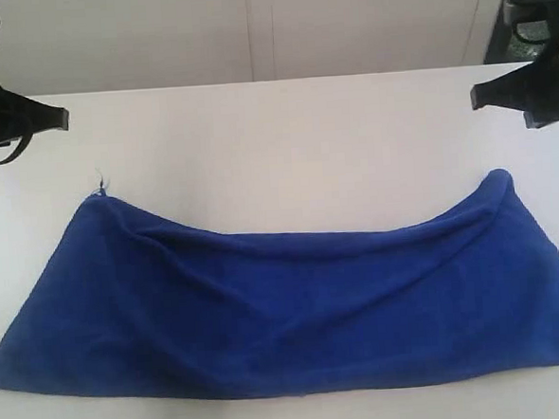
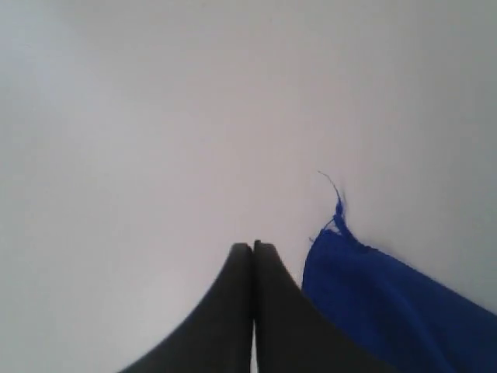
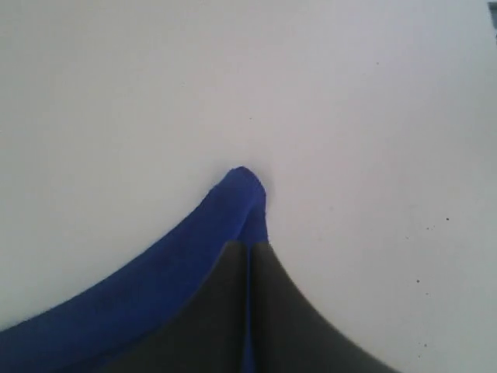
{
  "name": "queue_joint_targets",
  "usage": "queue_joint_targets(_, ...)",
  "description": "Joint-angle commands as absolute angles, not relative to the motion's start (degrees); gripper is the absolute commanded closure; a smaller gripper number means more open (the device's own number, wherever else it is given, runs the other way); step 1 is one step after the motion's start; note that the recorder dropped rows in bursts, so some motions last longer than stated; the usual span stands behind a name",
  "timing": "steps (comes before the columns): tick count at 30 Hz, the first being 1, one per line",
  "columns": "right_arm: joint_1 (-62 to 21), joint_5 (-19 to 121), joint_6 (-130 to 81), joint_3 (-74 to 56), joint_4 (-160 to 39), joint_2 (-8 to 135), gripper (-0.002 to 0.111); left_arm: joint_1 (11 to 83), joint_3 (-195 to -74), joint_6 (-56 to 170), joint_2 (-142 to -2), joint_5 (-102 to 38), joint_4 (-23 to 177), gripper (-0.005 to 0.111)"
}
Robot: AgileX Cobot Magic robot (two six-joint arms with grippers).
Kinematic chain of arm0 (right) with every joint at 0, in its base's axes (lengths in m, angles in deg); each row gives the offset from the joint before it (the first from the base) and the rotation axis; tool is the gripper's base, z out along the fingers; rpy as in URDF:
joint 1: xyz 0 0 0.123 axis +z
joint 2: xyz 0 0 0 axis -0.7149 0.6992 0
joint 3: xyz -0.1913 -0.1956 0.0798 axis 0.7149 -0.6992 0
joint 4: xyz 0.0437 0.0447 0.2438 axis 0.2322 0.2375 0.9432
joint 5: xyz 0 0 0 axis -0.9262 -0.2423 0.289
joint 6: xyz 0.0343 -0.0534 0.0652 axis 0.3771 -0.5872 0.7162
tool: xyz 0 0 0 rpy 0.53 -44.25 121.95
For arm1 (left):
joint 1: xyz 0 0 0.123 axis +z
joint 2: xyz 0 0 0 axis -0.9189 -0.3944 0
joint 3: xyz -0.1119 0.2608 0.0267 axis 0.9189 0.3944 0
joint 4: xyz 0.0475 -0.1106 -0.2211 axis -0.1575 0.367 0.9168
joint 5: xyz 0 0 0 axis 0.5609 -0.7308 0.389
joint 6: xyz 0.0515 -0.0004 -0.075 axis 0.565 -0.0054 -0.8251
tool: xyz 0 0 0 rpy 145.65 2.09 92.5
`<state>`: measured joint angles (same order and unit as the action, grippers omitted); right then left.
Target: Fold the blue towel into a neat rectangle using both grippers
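Note:
The blue towel (image 1: 295,303) lies spread across the near half of the white table (image 1: 284,133) as a wide band, its far edge sagging in the middle. A loose thread (image 1: 100,180) sticks out of its far left corner. My left gripper (image 1: 63,116) hovers beyond that corner, shut and empty; in the left wrist view its jaws (image 2: 253,245) meet beside the towel corner (image 2: 373,303) and the thread (image 2: 335,194). My right gripper (image 1: 477,96) hangs beyond the far right corner, shut. In the right wrist view it (image 3: 248,245) is over the towel's corner (image 3: 178,256), gripping no cloth.
A pale wall (image 1: 250,31) rises behind the table's far edge. Bare white tabletop stretches between the two grippers and the towel's far edge. The towel's near corners reach the left and right edges of the exterior view.

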<state>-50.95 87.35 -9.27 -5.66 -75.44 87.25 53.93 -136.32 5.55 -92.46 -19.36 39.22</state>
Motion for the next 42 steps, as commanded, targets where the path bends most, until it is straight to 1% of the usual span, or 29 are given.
queue_joint_targets(1,-54.7,86.7,-18.2,-4.6,-67.9,88.3,0.104,54.1,-139.6,21.6,-94.7,-13.7,54.0,0.106)
queue_joint_targets(4,-55.9,85.2,-21.2,-4.2,-65.4,90.5,0.096,54.7,-144.8,44.5,-99.6,-7.9,73.0,0.106)
queue_joint_targets(5,-56.1,85.2,-22.8,-3.8,-64.2,91.6,0.091,55.3,-147.2,51.2,-101.7,-5.1,79.9,0.106)
queue_joint_targets(8,-56.4,84.8,-28.1,-2.4,-59.8,95.6,0.081,58.2,-153.3,61.4,-107.9,1.2,94.9,0.106)
queue_joint_targets(10,-56.5,84.9,-30.4,-0.7,-58.5,98.2,0.077,60.2,-156.8,64.1,-110.6,3.9,99.7,0.106)
queue_joint_targets(12,-56.8,85.8,-30.8,1.7,-58.6,100.8,0.073,61.7,-158.9,64.1,-112.7,4.7,100.3,0.106)
queue_joint_targets(15,-57.5,87.3,-31.5,5.9,-58.5,104.5,0.068,63.4,-161.0,64.1,-115.0,4.9,100.4,0.1)
queue_joint_targets(18,-58.2,88.5,-31.5,8.7,-58.5,107.5,0.067,63.7,-161.9,64.1,-117.2,4.5,100.7,0.084)
queue_joint_targets(19,-58.3,88.6,-31.5,9.4,-58.5,108.4,0.067,63.7,-161.9,64.5,-117.8,4.0,100.7,0.076)
queue_joint_targets(21,-58.3,88.7,-32.4,10.2,-58.5,109.7,0.067,63.7,-161.9,65.7,-118.6,3.6,101.0,0.065)
queue_joint_targets(23,-58.3,88.6,-33.0,10.6,-58.4,110.8,0.067,63.7,-161.9,67.0,-119.7,3.2,102.1,0.058)
queue_joint_targets(32,-58.3,88.4,-34.6,10.6,-57.0,113.4,0.067,63.7,-161.9,72.6,-123.0,-0.8,108.3,0.057)
queue_joint_targets(42,-58.3,88.6,-37.8,10.6,-53.5,114.6,0.067,63.7,-161.9,70.0,-124.0,-3.4,102.0,0.057)
